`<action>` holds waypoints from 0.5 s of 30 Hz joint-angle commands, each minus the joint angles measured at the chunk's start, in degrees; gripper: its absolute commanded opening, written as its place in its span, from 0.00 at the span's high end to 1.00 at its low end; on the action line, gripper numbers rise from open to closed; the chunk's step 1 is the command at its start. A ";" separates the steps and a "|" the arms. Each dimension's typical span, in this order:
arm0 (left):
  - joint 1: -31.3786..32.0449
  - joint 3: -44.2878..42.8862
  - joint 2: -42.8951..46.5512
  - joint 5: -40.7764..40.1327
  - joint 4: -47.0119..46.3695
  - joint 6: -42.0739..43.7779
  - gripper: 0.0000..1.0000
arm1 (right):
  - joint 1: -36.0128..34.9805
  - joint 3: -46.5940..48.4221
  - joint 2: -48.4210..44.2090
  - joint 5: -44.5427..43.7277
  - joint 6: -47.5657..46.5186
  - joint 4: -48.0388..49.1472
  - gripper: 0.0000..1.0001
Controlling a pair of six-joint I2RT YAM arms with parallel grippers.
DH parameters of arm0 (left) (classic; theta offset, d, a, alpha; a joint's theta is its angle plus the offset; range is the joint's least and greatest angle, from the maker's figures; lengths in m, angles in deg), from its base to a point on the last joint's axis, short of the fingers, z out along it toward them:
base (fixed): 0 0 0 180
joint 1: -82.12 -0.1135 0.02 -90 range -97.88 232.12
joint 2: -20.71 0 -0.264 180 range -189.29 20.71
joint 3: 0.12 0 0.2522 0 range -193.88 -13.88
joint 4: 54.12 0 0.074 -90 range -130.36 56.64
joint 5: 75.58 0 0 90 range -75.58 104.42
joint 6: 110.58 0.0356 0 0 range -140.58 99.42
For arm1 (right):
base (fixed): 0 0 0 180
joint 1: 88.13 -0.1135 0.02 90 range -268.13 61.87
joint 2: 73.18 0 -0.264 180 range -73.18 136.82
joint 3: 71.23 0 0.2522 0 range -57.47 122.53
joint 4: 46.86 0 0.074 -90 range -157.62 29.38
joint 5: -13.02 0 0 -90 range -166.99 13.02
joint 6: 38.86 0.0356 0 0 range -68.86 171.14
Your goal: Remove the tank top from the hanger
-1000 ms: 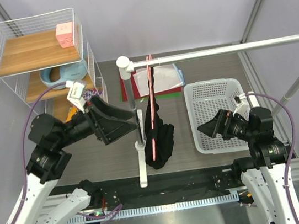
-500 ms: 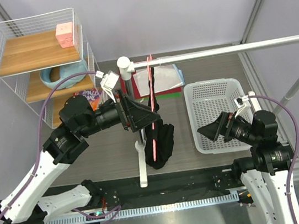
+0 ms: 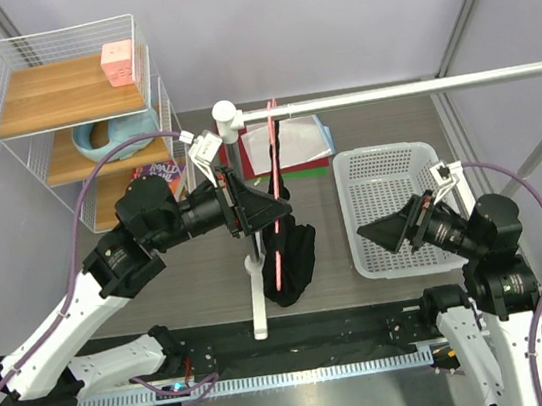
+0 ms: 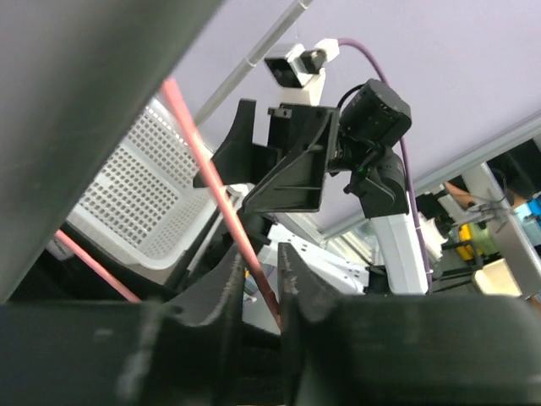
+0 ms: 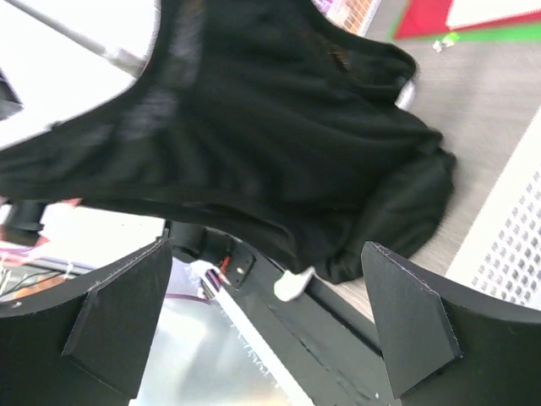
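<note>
The black tank top [image 3: 296,250] hangs on the pink hanger [image 3: 277,247], whose hook is over the white rail [image 3: 397,92]. My left gripper [image 3: 275,205] reaches in from the left at the hanger's upper side. In the left wrist view its jaws [image 4: 262,266] are drawn in close around the pink hanger [image 4: 203,161] wire, which touches the right jaw. My right gripper [image 3: 377,233] hovers wide open over the basket's left edge, right of the garment. In the right wrist view the tank top [image 5: 287,127] fills the upper frame beyond the spread right gripper [image 5: 264,254], apart from it.
A white basket [image 3: 386,161] sits at right under my right arm. The rail's upright pole [image 3: 247,237] stands just left of the garment. A wire shelf [image 3: 63,91] with a pink cube [image 3: 117,63] is at back left. Papers [image 3: 288,145] lie behind the rail.
My left arm swung right from beside the pole to the hanger and its jaws narrowed around the wire. The right gripper lifted slightly and stayed open.
</note>
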 commanded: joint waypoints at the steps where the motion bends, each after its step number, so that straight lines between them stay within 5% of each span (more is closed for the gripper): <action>1: 0.73 -0.25 0.48 -0.52 -2.99 -1.63 0.88 | 0.16 6.26 4.73 3.91 1.28 4.74 0.00; 3: 0.90 -0.69 0.22 -0.87 -3.43 -2.25 0.99 | 0.16 6.53 5.35 5.66 3.99 7.19 0.00; 15: 1.87 -3.59 -0.75 -3.42 -3.34 -3.93 1.00 | 0.16 14.34 13.60 10.24 24.20 31.54 0.06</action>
